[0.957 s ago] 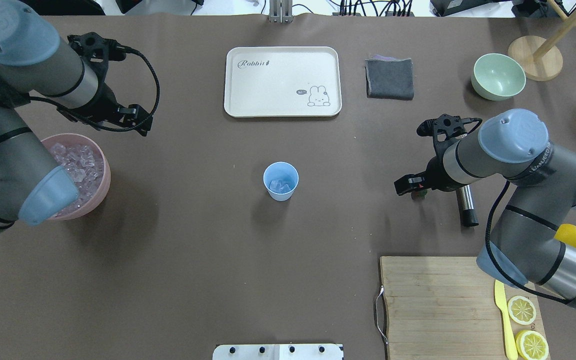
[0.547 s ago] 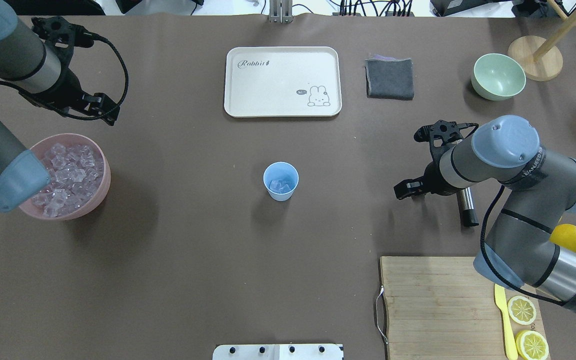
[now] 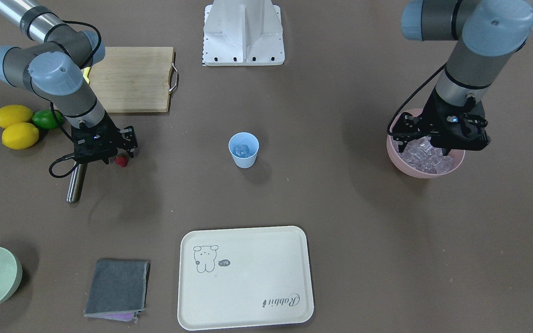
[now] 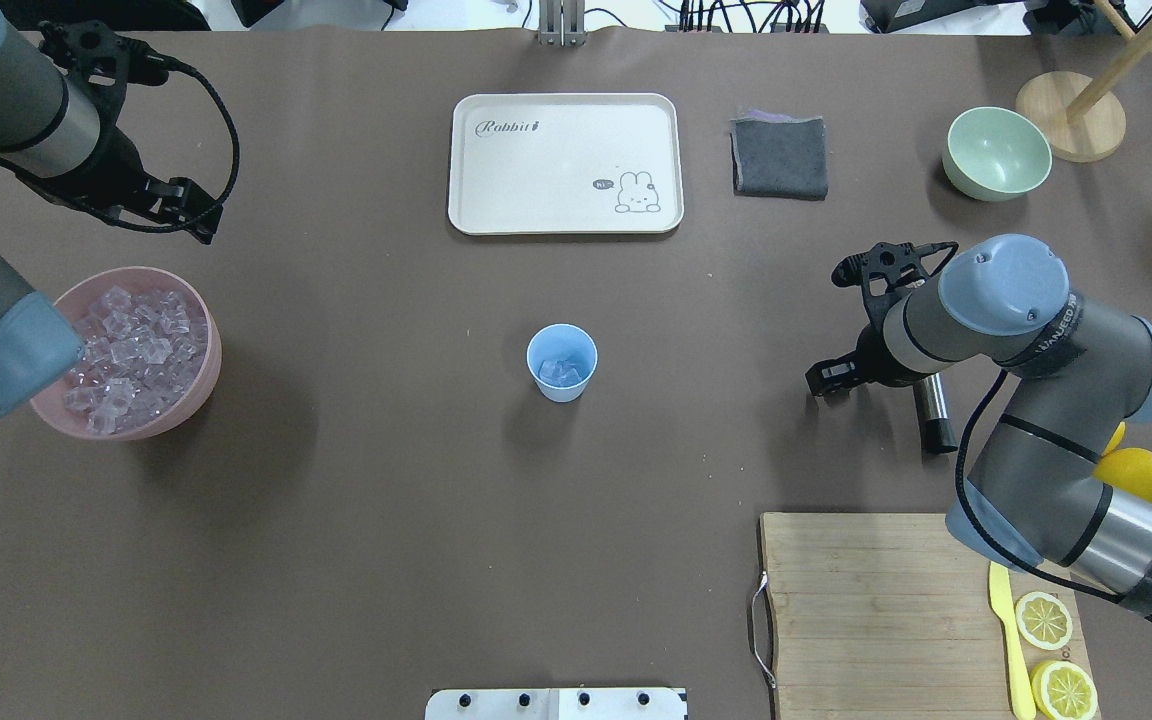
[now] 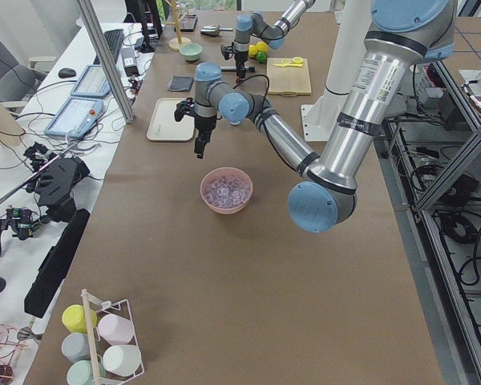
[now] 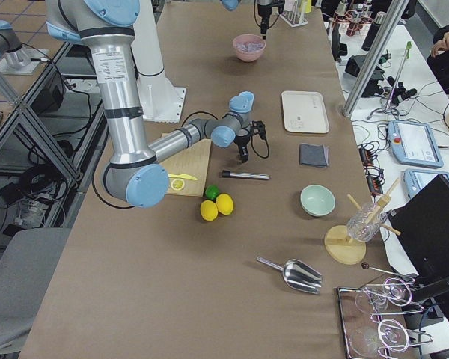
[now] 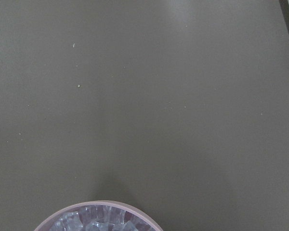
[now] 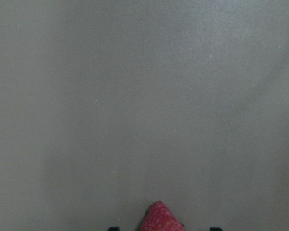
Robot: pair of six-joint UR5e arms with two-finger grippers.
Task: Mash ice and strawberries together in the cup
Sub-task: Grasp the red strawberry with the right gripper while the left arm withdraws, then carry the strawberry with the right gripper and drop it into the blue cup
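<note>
Where the tabletop's middle lies, the cup (image 4: 561, 362) stands upright with a few cubes of ice (image 4: 559, 372) in its bottom. More ice (image 4: 131, 345) fills the pink bowl (image 4: 214, 350), which sits near the tabletop's left edge.

The strawberry (image 3: 120, 161) lies on the bare tabletop toward the right edge, well apart from the cup. It is just beside a metal rod (image 4: 934, 408) that lies flat there. The overhead view hides the fruit beneath the arm.

The right gripper (image 4: 829, 380) is low over the strawberry. The right wrist view shows the red tip of the fruit between two dark fingertips (image 8: 113, 228), with a gap on either side. The jaws are therefore spread and grip nothing.

The left gripper (image 4: 186, 212) hangs raised above the tabletop. It is just beyond the pink bowl on the side of the far edge and does not touch it. Its wrist view shows the bowl's rim, some of the ice inside and bare tabletop, with no fingers in sight. Its jaws are spread wide.
</note>
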